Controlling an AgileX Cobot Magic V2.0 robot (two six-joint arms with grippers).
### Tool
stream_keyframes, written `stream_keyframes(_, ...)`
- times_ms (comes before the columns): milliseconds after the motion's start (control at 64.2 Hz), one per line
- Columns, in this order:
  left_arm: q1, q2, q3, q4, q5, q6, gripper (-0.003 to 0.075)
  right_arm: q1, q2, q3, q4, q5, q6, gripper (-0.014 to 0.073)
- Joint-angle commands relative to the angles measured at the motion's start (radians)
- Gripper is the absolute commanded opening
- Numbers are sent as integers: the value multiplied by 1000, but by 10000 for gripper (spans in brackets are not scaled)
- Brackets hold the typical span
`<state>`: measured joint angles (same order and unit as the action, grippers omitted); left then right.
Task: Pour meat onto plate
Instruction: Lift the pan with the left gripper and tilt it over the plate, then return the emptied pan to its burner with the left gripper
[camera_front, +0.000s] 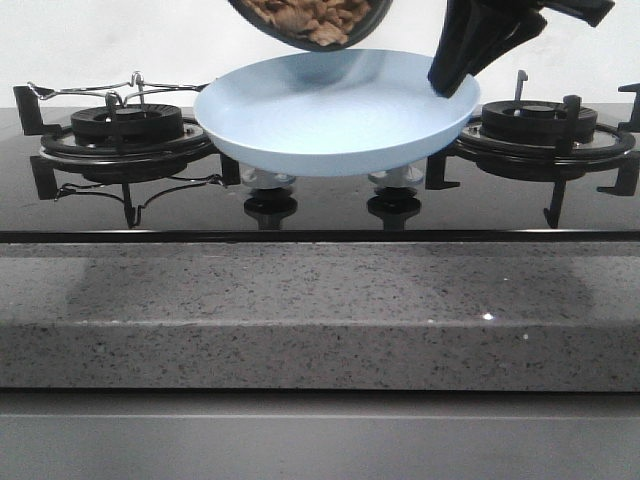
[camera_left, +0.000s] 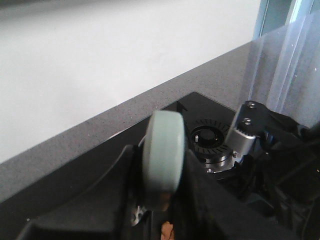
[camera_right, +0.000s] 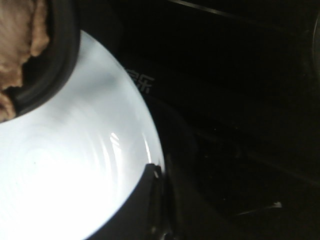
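While the top edge of the front view cuts off most of it, a round black frying pan (camera_front: 310, 22) hangs tilted above the far side of the round, shallow, pale blue plate (camera_front: 335, 115), and only its lower rim shows. Light-brown, flat bite-sized pieces of meat (camera_front: 312, 17) are heaped inside the pan; none lie on the plate, whose inside is bare. That plate is held up off the black glass stovetop (camera_front: 320, 205), between the left burner (camera_front: 125, 125) and the right burner (camera_front: 540, 120). On its right rim, the right gripper (camera_front: 452, 75) is clamped, one dark finger (camera_right: 142, 202) over the edge. As for the left gripper (camera_left: 160, 200), it's mostly hidden; its jaws close on a pale, rounded handle-like part (camera_left: 164, 155), with a scrap of brown just below.
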<state>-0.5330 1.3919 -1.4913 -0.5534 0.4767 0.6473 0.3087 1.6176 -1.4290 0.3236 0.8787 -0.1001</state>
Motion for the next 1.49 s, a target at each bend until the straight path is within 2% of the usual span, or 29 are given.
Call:
stream_keyframes(0, -59, -45, -52, 111, -110, -31, -20, 2, -51, -23, 26, -44, -14, -71)
stream_keyframes(218, -166, -58, -64, 388, -114, -68, -20, 2, -51, -23, 26, -44, -14, -71)
stream_keyframes(389, -205, -71, -64, 580, -103, -190, -20, 2, -51, -23, 26, -44, -14, -71)
stream_keyframes(607, -205, -83, -64, 596, -99, -219, -20, 2, -51, -23, 26, -44, -14, -71)
stream_keyframes(763, -187, -83, -64, 572, -99, -330, -20, 2, -51, -23, 26, -44, -14, -71)
stream_keyframes(872, -93, -83, -64, 426, -99, -394, -20, 2, -51, -23, 26, -44, -14, -71)
stream_keyframes(981, 64, -81, -62, 125, -82, -388, -20, 2, -51, -23, 26, -44, -14, -71)
stream_keyframes(1043, 217, -70, -46, -147, -41, -335, -20, 2, -51, -23, 26, -44, -14, -71)
stream_keyframes(1121, 380, -48, -10, -500, 52, -193, -20, 2, -51, -23, 26, -44, -14, -71)
stream_keyframes(1245, 601, 25, 73, -913, 250, -38, -20, 2, -51, -23, 26, -44, -14, -71)
stream_keyframes(1354, 742, 101, 141, -1106, 337, -22, -20, 2, -51, -23, 26, -44, -14, -71)
stream_keyframes(1479, 818, 187, 162, -1167, 369, -20, -20, 2, -51, -23, 26, -44, -14, -71)
